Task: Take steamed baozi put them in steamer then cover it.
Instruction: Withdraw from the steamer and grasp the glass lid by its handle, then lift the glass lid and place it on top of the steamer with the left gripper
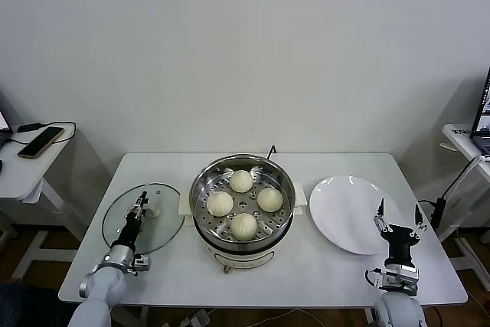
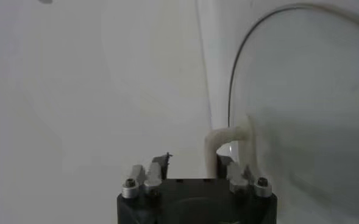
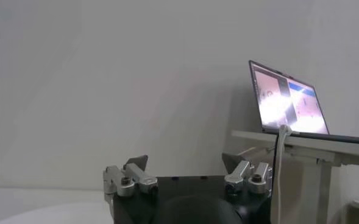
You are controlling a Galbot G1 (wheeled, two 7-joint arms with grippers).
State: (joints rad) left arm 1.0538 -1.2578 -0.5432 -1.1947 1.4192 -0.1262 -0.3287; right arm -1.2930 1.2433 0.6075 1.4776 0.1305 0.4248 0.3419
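Observation:
The steamer (image 1: 285, 181) stands mid-table with several baozi (image 1: 243, 225) lying on its perforated tray. To its left the glass cover (image 1: 164, 227) lies flat on the table. My left gripper (image 1: 142, 198) reaches over the cover, its jaws half closed around the white handle (image 1: 153, 209). In the left wrist view the handle (image 2: 211, 146) stands between the fingers of the left gripper (image 2: 194, 159), close against one finger with a gap to the other, and the cover's glass (image 2: 307, 91) lies beyond. My right gripper (image 1: 398, 212) waits open at the table's front right, holding nothing (image 3: 185, 161).
A flat white plate (image 1: 344, 204) lies right of the steamer, just ahead of the right gripper. A side table with a phone (image 1: 40, 142) stands at the far left. Another desk with a laptop (image 3: 289, 100) stands at the right.

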